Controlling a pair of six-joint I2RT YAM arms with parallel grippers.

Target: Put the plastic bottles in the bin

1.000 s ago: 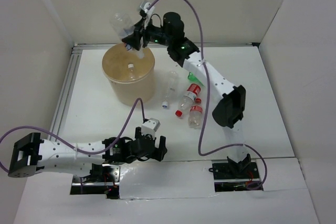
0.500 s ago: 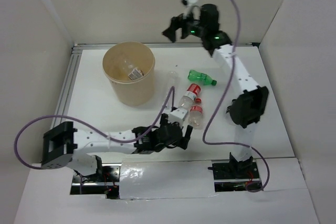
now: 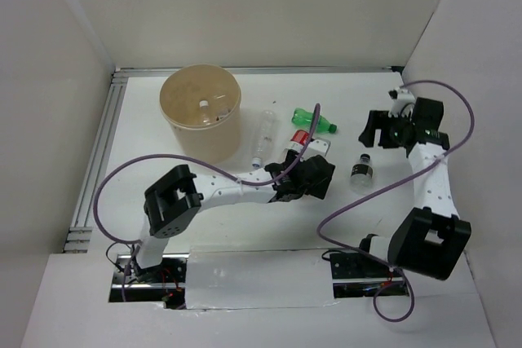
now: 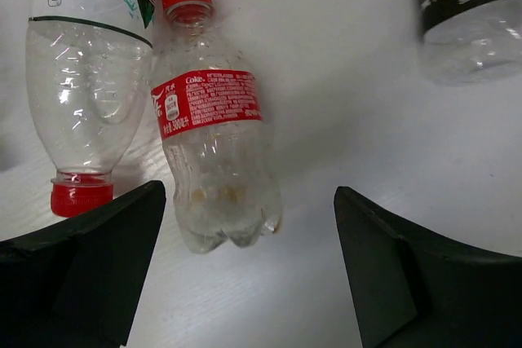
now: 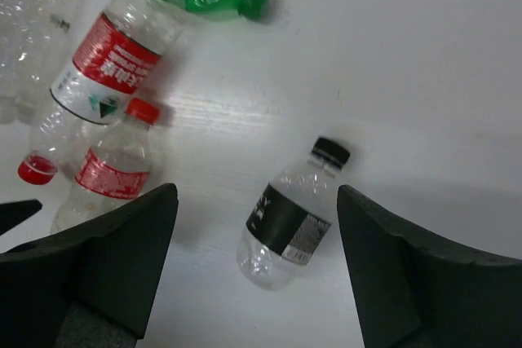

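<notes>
In the near middle of the table [image 3: 147, 160], left gripper [image 3: 307, 177]: jaws stand wide and hold nothing; it hangs low over the two red-labelled bottles.
Coke bottle [image 4: 216, 160]: lies flat on the table, base toward the wrist camera, in line with the gap between the two fingers; I see no finger touching it.
Red-capped bottle [image 4: 90, 79]: lies just beside the Coke bottle, turned the other way, cap toward the camera.
Black-labelled bottle [image 5: 285, 219]: lies alone on the table, to the right of the left gripper and apart from the other bottles.
Right gripper [image 3: 379, 130]: jaws wide, nothing between them; it is above the table a little beyond the black-labelled bottle.
Clear bottle [image 3: 264, 138]: lies flat, near the wall of the bin.
Green bottle [image 3: 315, 120]: lies flat, farther back, near the clear bottle.
Bin [image 3: 212, 146]: stands upright at the far left; a white cap shows inside, so at least one bottle is in; how many I cannot tell.
Done: a part only, as I judge.
Left to do: five bottles are on the table.
Step in hand: probably the left gripper is about to take the Coke bottle.
</notes>
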